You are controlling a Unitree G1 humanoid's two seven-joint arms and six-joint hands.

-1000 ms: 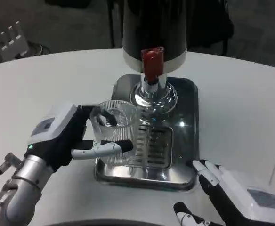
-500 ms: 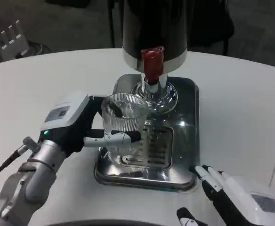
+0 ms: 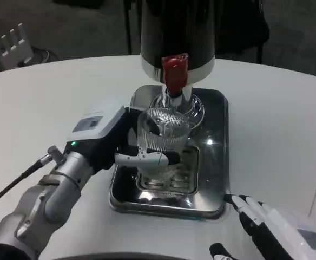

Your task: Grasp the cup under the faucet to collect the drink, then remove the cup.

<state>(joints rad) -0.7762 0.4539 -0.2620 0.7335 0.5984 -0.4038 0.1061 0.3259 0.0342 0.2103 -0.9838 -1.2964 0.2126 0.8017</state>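
Observation:
A clear ribbed cup (image 3: 163, 138) is held upright by my left hand (image 3: 112, 138), whose fingers (image 3: 147, 157) wrap around its front. The cup stands over the grille of the steel drip tray (image 3: 212, 157), just in front of and below the red faucet tap (image 3: 175, 72) of the black dispenser (image 3: 177, 32). I see no liquid in the cup. My right hand (image 3: 274, 230) lies at the lower right, beside the tray's near corner, fingers spread and holding nothing.
The round white table (image 3: 277, 114) spreads on all sides of the tray. A white rack-like object (image 3: 11, 44) sits beyond the table's far left edge. A thin cable (image 3: 17, 181) trails from my left wrist.
My left hand has carried the cup to the right and farther back, from the tray's left side to a spot beneath the faucet. The right hand has slipped slightly lower in the picture.

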